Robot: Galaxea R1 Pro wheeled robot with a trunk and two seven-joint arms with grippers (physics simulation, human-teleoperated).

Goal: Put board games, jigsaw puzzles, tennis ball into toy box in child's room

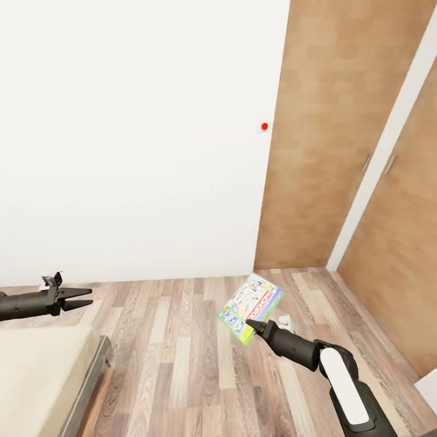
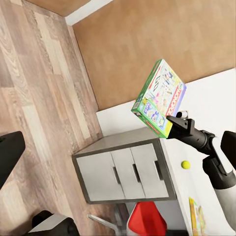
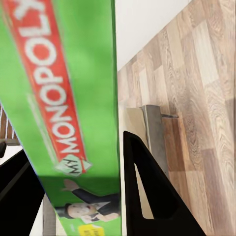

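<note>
The bed (image 1: pixel 42 370) fills the low corner by the robot's left side, above wood plank floor (image 1: pixel 182 364). Over that floor, the right gripper (image 1: pixel 254 328) is clamped on the green-edged Monopoly box (image 1: pixel 250 307), held tilted in the air. The left gripper (image 1: pixel 82 298) hangs near the bed, jaws parted, holding nothing.

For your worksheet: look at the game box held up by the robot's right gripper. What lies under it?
Under the Monopoly box, clamped in the right gripper, lies only wood plank floor; the box hangs in the air. The floor strip directly behind the box is hidden from the head camera.
</note>
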